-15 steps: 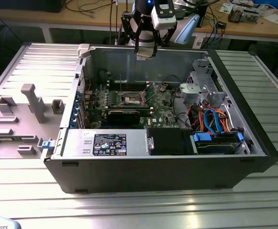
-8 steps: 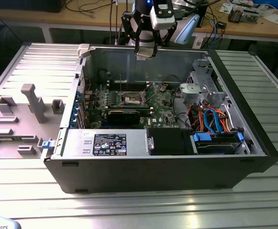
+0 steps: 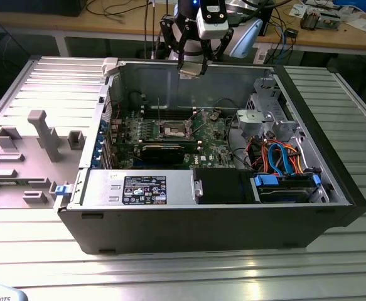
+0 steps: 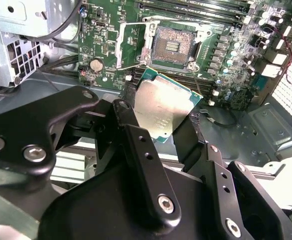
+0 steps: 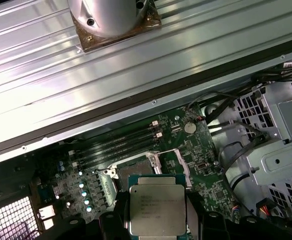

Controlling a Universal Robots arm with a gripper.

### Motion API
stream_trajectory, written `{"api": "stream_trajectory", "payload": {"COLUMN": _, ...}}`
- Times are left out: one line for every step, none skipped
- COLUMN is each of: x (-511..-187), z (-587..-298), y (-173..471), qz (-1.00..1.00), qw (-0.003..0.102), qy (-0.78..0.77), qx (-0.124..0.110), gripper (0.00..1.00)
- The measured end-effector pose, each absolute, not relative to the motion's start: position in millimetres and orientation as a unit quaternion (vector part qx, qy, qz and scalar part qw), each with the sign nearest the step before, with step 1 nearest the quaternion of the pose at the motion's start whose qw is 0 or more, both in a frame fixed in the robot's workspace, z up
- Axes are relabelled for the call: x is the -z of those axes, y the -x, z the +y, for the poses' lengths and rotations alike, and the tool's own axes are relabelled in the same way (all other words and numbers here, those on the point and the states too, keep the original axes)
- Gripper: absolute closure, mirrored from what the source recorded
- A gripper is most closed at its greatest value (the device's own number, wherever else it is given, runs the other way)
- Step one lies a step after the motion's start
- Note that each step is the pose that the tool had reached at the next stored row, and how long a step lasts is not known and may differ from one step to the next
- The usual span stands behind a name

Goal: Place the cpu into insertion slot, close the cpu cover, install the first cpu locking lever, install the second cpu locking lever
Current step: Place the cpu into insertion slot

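My gripper (image 3: 191, 70) hangs above the open computer case, over its far wall, shut on the cpu (image 4: 161, 107). The chip is square with a dull silver top and a green edge, and black fingers (image 4: 123, 112) clamp two opposite sides. In the first wrist view the cpu (image 5: 156, 210) sits between the fingers above the board. The insertion slot (image 4: 173, 45) lies uncovered on the green motherboard (image 3: 208, 135), showing a dark centre and a metal rim. Beside it the cpu cover (image 4: 130, 42), a thin silvery frame, stands swung open. In the exterior view the insertion slot (image 3: 174, 130) is well below the gripper.
The case walls (image 3: 189, 78) ring the board. A silver drive cage (image 3: 267, 116) with orange and blue cables is at the exterior view's right, and a silver power supply (image 3: 142, 188) runs along the near side. A grey fixture plate (image 3: 38, 138) lies outside the case at the exterior view's left.
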State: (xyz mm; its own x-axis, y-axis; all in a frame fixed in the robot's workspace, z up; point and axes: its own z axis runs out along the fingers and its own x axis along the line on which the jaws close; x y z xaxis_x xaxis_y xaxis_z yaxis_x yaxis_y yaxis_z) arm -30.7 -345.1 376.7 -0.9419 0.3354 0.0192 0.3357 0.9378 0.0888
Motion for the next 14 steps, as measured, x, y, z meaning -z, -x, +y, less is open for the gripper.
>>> {"api": "stream_trajectory", "payload": {"x": -376.8, "z": -345.1, "y": 30.7, "qz": -0.984, "qw": 0.002, "qy": 0.17, "qx": 0.045, "gripper": 0.46}}
{"api": "stream_trajectory", "payload": {"x": -376.7, "z": -345.1, "y": 30.6, "qz": -0.984, "qw": 0.002, "qy": 0.17, "qx": 0.045, "gripper": 0.46}}
{"api": "stream_trajectory", "payload": {"x": -376.7, "z": -345.1, "y": 30.7, "qz": -0.984, "qw": 0.002, "qy": 0.171, "qx": 0.045, "gripper": 0.46}}
{"api": "stream_trajectory", "payload": {"x": -376.7, "z": -345.1, "y": 30.7, "qz": -0.984, "qw": 0.002, "qy": 0.171, "qx": 0.045, "gripper": 0.46}}
{"api": "stream_trajectory", "payload": {"x": -376.7, "z": -345.1, "y": 30.7, "qz": -0.984, "qw": 0.002, "qy": 0.171, "qx": 0.045, "gripper": 0.46}}
{"api": "stream_trajectory", "payload": {"x": -376.7, "z": -345.1, "y": 30.7, "qz": -0.984, "qw": 0.002, "qy": 0.171, "qx": 0.045, "gripper": 0.46}}
{"api": "stream_trajectory", "payload": {"x": -376.7, "z": -345.1, "y": 30.6, "qz": -0.984, "qw": 0.002, "qy": 0.171, "qx": 0.045, "gripper": 0.46}}
{"api": "stream_trajectory", "payload": {"x": -376.7, "z": -345.1, "y": 30.6, "qz": -0.984, "qw": 0.002, "qy": 0.171, "qx": 0.045, "gripper": 0.46}}
{"api": "stream_trajectory", "payload": {"x": -376.7, "z": -345.1, "y": 30.7, "qz": -0.984, "qw": 0.002, "qy": 0.171, "qx": 0.045, "gripper": 0.46}}
{"api": "stream_trajectory", "payload": {"x": -376.7, "z": -345.1, "y": 30.6, "qz": -0.984, "qw": 0.002, "qy": 0.171, "qx": 0.045, "gripper": 0.46}}
{"api": "stream_trajectory", "payload": {"x": -376.7, "z": -345.1, "y": 30.6, "qz": -0.984, "qw": 0.002, "qy": 0.172, "qx": 0.045, "gripper": 0.46}}
{"api": "stream_trajectory", "payload": {"x": -376.7, "z": -345.1, "y": 30.6, "qz": -0.984, "qw": 0.002, "qy": 0.172, "qx": 0.045, "gripper": 0.46}}
{"api": "stream_trajectory", "payload": {"x": -376.7, "z": -345.1, "y": 30.6, "qz": -0.984, "qw": 0.002, "qy": 0.173, "qx": 0.045, "gripper": 0.46}}
{"api": "stream_trajectory", "payload": {"x": -376.7, "z": -345.1, "y": 30.7, "qz": -0.983, "qw": 0.002, "qy": 0.176, "qx": 0.045, "gripper": 0.46}}
